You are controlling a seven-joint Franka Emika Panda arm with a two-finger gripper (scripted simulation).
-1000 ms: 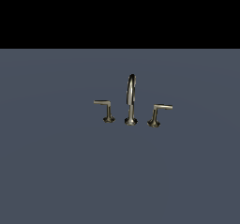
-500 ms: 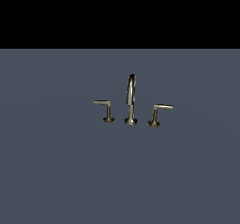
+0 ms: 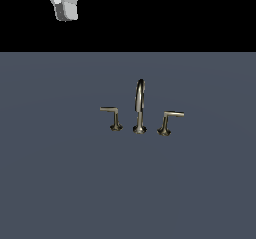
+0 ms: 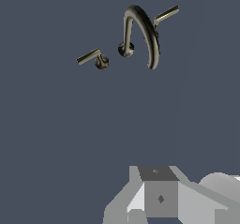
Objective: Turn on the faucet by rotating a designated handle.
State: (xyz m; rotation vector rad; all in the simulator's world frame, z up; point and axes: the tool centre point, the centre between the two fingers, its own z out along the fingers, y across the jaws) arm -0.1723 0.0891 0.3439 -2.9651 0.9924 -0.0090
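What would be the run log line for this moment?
phase: approach | arm: high at the exterior view's left, apart from faucet | handle: untouched

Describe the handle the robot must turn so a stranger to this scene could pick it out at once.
On the flat grey-blue surface stands a small metal faucet with a tall arched spout between two levers. The handle is the lever on the exterior view's left of the spout. Unlike its twin, whose post leans and whose arm is thicker, it has an upright post and a thin straight arm.
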